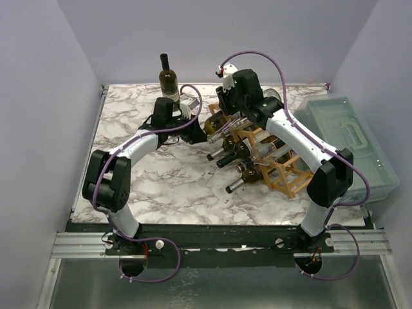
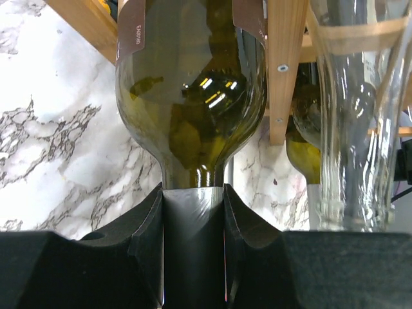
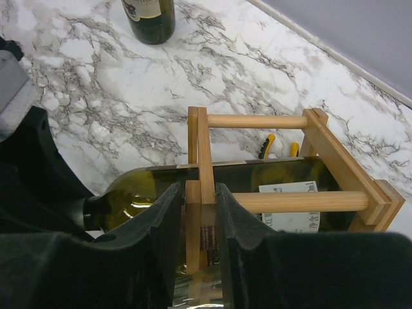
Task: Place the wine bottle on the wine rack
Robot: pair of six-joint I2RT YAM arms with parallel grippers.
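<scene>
Overall: both arms meet at the far left end of the wine rack (image 1: 273, 161), which stands on the marble table (image 1: 161, 187).
Left gripper (image 2: 193, 199): clamped on the dark foil neck of the wine bottle (image 2: 190, 96); both black pads press its sides with no gap showing.
Wine bottle: dark green glass, lying on its side in the rack's top cell at the far left end. Its body and white label sit under the wooden sticks, while its shoulder and neck jut out to the left into the left gripper.
Right gripper (image 3: 199, 193): reaching in from above, its fingers (image 3: 154, 238) are narrow and pinch an upright stick of the rack where it meets a cross rail, right over the bottle's shoulder.
Wine rack: pale wooden lattice, running from far left to near right across the right half of the table.
Racked bottles (image 1: 238, 158): three dark ones in the lower cells, with their necks pointing near-left out of the frame.
Clear bottle (image 2: 351, 129): see-through glass, just right of the held bottle in the left wrist view, with a wooden stick between them.
Standing bottle (image 1: 168, 78): upright at the far edge of the table, left of the rack and apart from both grippers.
Plastic box (image 1: 351, 145): translucent grey-green with a lid, on the right beside the rack.
Yellow bits (image 3: 277, 147): two small yellow tips behind the bottle; cannot tell what they are.
</scene>
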